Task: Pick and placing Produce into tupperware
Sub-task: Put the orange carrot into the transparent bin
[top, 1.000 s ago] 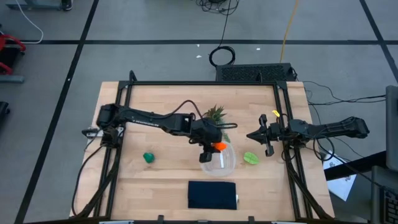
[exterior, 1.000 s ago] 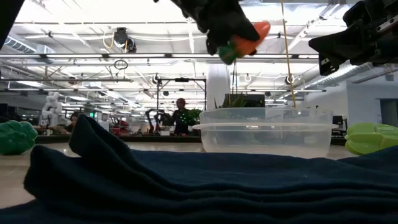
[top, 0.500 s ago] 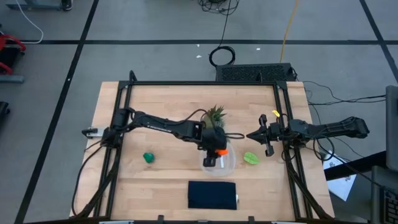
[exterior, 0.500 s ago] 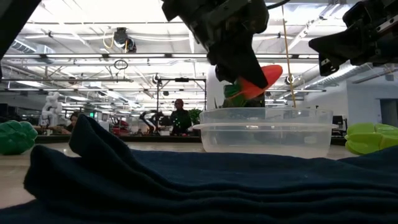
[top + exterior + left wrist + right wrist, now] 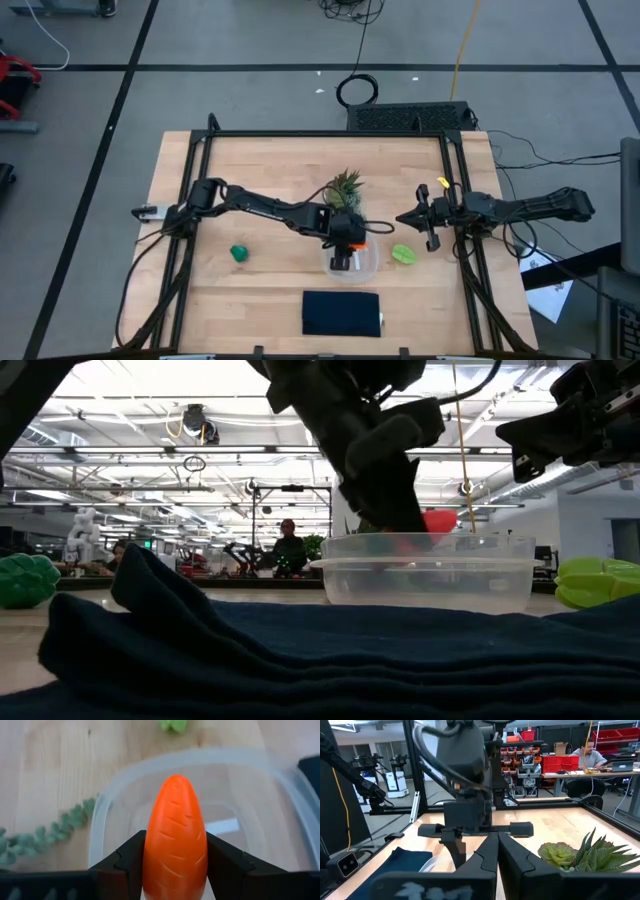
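Note:
The orange carrot point(image 5: 175, 825) is in my left gripper point(image 5: 175, 857), which is shut on it over the clear tupperware point(image 5: 366, 264). In the low view the carrot point(image 5: 441, 521) sits at the level of the tupperware's rim point(image 5: 424, 563), below the left gripper point(image 5: 392, 480). The dark green piece point(image 5: 240, 253) lies on the table to the left of the tupperware, the lime-green piece point(image 5: 403, 254) to its right. My right gripper point(image 5: 421, 222) is shut and waits above the table's right side, near the lime-green piece. My left gripper pinches the carrot's thick middle point(image 5: 174, 851) between its two fingers point(image 5: 127, 862), one on each side. The fingers slant down from the table's left and lie along the carrot. The rounded orange tip point(image 5: 175, 782) points past them into the tupperware; the carrot is lifted clear.
A spiky potted plant point(image 5: 345, 186) stands just beyond the tupperware, with a trailing stem point(image 5: 45, 832) beside the rim. A dark navy folded cloth point(image 5: 341, 312) lies at the near edge. Bare wood lies open at the far left point(image 5: 250, 160).
My left gripper has come down and a little toward the table's right and near edge, tipping steeper. It has kept its hold on the carrot. The carrot has dropped from well above the tupperware to the level of its rim.

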Controlling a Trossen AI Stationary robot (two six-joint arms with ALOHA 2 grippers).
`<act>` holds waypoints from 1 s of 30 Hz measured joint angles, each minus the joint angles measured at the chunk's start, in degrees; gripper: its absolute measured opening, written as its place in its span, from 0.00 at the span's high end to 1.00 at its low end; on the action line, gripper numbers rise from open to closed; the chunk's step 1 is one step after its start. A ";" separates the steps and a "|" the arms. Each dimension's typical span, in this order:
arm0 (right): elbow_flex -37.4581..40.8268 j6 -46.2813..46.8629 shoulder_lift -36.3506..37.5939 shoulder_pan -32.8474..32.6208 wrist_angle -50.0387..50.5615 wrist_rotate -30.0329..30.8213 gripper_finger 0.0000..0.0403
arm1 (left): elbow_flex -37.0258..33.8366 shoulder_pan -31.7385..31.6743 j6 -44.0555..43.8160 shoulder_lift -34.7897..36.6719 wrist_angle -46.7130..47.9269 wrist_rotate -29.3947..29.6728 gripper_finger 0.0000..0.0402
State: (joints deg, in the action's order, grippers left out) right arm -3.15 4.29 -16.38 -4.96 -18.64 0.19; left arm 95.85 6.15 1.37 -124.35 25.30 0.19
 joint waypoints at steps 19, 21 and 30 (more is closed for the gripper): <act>0.00 1.04 -0.48 0.00 -0.25 0.00 1.00 | 0.00 2.86 4.67 -2.59 0.61 3.38 0.58; -0.01 1.32 -0.48 0.00 -0.26 0.00 1.00 | -0.02 2.82 4.32 -2.63 0.73 3.76 0.58; 0.00 2.56 -0.48 -0.01 -0.29 -0.24 1.00 | -0.68 2.13 3.21 -2.54 0.20 4.85 0.58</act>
State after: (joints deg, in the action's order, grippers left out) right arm -3.15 6.85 -16.86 -4.97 -18.93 -0.05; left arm 95.17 8.28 4.59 -126.90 25.50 5.04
